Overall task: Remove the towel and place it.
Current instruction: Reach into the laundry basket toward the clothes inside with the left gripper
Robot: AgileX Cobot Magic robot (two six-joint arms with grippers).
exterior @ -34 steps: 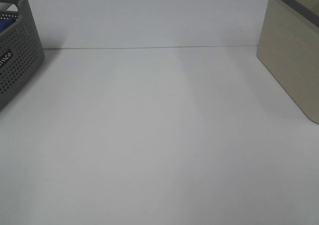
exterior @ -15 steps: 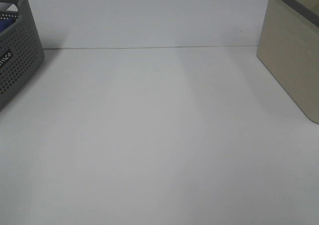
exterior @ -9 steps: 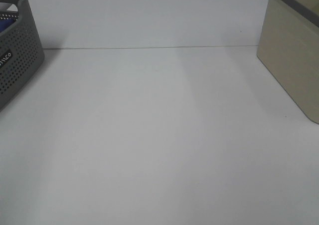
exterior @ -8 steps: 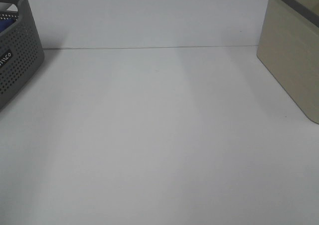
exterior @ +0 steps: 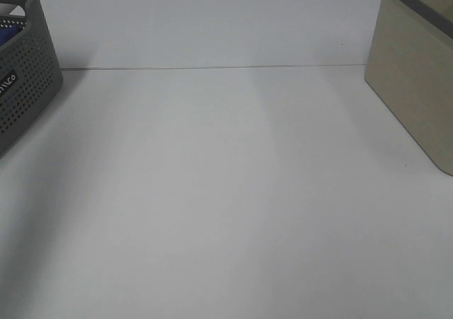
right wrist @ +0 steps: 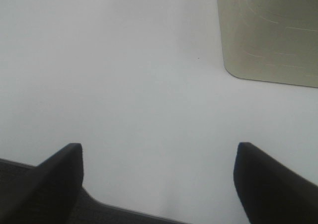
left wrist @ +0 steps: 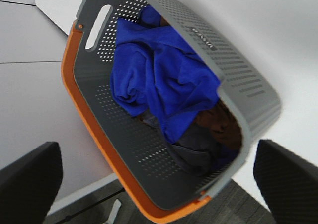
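- While it fills most of the high view, the white table [exterior: 226,192] carries a container at each side edge.
- On the right stands a beige bin [exterior: 414,71] with a dark rim; the right wrist view shows one rounded corner of it [right wrist: 268,30] resting on the table.
- At the left edge sits the grey perforated basket [exterior: 28,85], with white lettering on its wall; the left wrist view looks into it [left wrist: 238,80] and shows an orange band along one edge.
- Inside the basket lies the towel [left wrist: 164,80], royal blue and crumpled, draped over dark and brown cloth [left wrist: 213,129]; only a blue sliver of it [exterior: 8,30] shows from high up.
- Above the basket hangs the left gripper [left wrist: 156,147], its jaws spread wide and touching nothing.
- Over bare table near the bin, the right gripper [right wrist: 159,148] is likewise spread and holds nothing.
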